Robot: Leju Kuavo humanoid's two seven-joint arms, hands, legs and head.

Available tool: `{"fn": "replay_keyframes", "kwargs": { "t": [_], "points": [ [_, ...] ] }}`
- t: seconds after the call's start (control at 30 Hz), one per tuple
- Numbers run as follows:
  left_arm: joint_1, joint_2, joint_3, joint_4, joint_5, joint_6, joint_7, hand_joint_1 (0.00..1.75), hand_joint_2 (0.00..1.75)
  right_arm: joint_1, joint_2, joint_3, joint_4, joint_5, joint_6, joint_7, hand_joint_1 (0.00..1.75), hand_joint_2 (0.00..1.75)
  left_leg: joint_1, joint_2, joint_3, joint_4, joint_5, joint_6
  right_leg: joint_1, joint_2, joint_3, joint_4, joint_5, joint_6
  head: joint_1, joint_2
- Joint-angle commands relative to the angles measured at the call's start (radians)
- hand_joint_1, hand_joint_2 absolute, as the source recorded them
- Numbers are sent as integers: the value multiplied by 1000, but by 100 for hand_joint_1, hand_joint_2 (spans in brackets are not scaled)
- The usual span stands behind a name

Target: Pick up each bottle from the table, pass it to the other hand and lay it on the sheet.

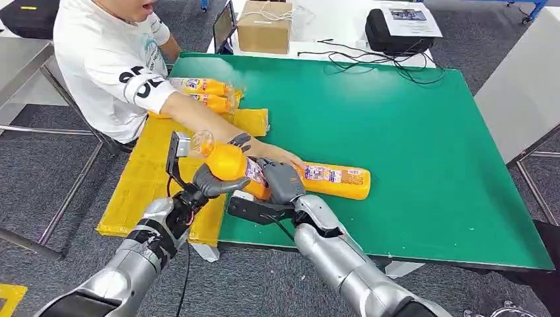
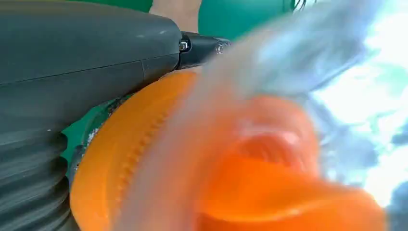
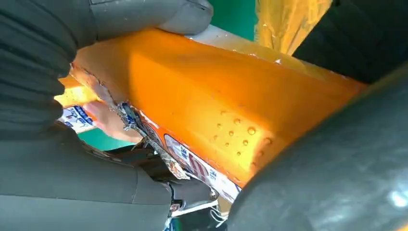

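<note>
An orange juice bottle (image 1: pixel 228 162) with a clear neck is held above the table's front edge, tilted, between both hands. My left hand (image 1: pixel 214 181) is open around it from the sheet side, its thumb (image 2: pixel 72 57) lying across the orange body (image 2: pixel 144 159). My right hand (image 1: pixel 282 183) grips the label end; its thumb (image 3: pixel 144 14) and fingers close around the bottle (image 3: pixel 216 96). A second orange bottle (image 1: pixel 333 179) lies on the green table (image 1: pixel 409 132) just right of my hands. The yellow sheet (image 1: pixel 148 178) lies at the left with two bottles (image 1: pixel 201 86) on its far end.
A person in a white shirt (image 1: pixel 105 59) sits at the far left, an arm (image 1: pixel 198 115) stretched over the sheet with the hand (image 1: pixel 284 157) at the lying bottle. A cardboard box (image 1: pixel 265 26), a black bag (image 1: pixel 396 30) and cables (image 1: pixel 376 59) lie beyond the green table.
</note>
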State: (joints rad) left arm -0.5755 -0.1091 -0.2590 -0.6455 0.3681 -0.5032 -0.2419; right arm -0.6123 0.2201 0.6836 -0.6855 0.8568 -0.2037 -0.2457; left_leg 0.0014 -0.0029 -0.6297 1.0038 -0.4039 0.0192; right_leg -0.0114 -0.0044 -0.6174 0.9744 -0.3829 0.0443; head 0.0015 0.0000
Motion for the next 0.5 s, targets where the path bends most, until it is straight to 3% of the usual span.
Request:
{"fn": "replay_keyframes", "kwargs": {
  "t": [0.03,0.23,0.27,0.37,0.4,0.43,0.5],
  "points": [
    [-50,10,-48,40,6,-2,16,0,175,-39,-14,119,50,31,13,1,175,175,0,0,1,0,-1,-1,0,0,1,0,-1,-1,0,0],
    [-47,7,-51,26,14,26,1,0,175,-43,-17,132,42,45,-2,13,175,175,0,0,1,0,-1,-1,0,0,1,0,-1,-1,0,0],
    [-43,2,-40,23,19,46,2,175,175,-38,-17,123,34,40,-11,20,175,175,1,-1,3,1,-2,-1,1,-1,3,1,-2,-2,0,0],
    [-12,-15,12,-7,65,79,20,175,175,-18,-21,80,-6,8,-22,41,169,175,1,-1,4,1,-2,-1,1,-1,4,1,-2,-1,0,0],
    [1,-22,40,-14,103,74,30,175,175,-12,-23,64,-19,-3,-27,46,49,175,1,0,3,0,-2,-1,1,-1,3,0,-2,-1,0,0],
    [17,-25,67,-30,143,73,42,175,175,-4,-24,39,-33,-23,-31,55,0,175,1,0,4,1,-3,-1,1,-1,4,0,-3,-1,0,0],
    [40,-29,95,-62,181,86,43,175,175,9,-27,4,-53,-55,-29,59,0,175,0,0,3,0,-2,-1,0,0,3,0,-2,-1,0,0]
  ]
}}
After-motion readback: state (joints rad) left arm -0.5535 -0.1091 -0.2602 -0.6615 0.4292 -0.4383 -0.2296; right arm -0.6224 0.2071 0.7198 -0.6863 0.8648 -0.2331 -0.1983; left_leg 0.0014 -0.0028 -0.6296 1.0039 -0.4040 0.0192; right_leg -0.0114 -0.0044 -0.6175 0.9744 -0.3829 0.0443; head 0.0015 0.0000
